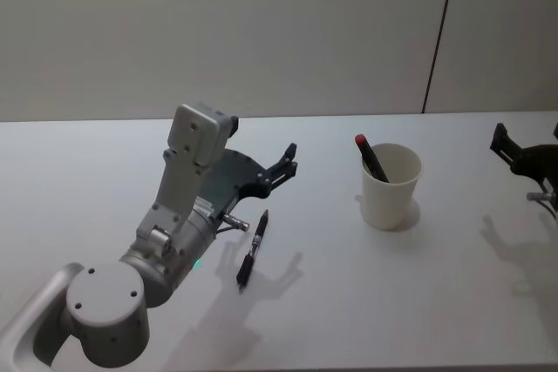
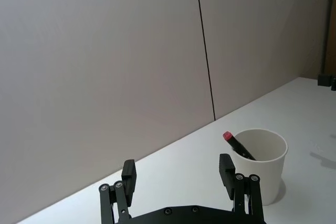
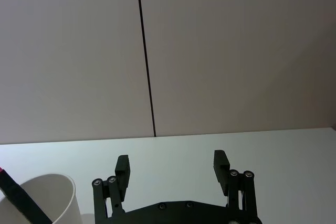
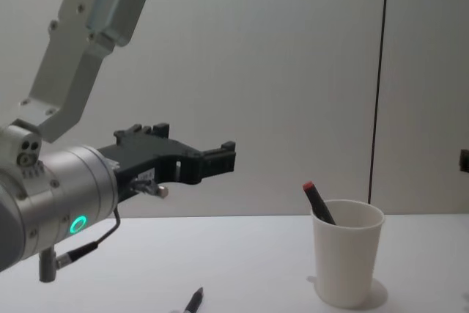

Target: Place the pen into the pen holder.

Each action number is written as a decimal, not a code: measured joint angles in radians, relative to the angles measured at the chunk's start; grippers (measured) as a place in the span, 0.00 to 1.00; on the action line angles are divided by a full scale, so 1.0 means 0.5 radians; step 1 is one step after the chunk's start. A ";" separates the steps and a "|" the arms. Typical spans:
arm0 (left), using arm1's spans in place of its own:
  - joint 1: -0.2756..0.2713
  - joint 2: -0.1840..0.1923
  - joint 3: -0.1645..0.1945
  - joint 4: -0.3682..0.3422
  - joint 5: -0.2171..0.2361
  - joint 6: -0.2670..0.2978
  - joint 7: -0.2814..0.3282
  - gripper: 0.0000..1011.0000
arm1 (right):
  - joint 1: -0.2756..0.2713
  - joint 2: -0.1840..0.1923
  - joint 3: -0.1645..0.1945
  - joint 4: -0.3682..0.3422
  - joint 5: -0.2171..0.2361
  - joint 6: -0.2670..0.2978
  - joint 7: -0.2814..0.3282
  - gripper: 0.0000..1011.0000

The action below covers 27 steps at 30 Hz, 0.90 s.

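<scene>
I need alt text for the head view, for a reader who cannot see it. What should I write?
The left claw, open, hangs in the air near a black pen lying on a white table. To its right stands a white cup with a red-tipped pen leaning inside; the right claw sits at the right edge.

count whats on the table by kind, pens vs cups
pens: 2 (black pen lying flat, red-tipped pen standing inside the pen holder)
cups: 1 (the white paper pen holder)
total: 3
</scene>
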State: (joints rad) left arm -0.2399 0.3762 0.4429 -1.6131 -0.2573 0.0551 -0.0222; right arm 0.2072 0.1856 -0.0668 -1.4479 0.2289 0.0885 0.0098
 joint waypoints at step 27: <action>-0.075 -0.063 -0.038 0.232 -0.293 0.385 -0.188 1.00 | -0.005 0.003 0.003 -0.003 0.000 0.006 -0.004 0.99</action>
State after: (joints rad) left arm -0.2775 0.3447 0.4237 -1.4974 -0.4038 0.2473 -0.1160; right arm 0.2046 0.1872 -0.0653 -1.4495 0.2289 0.0913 0.0077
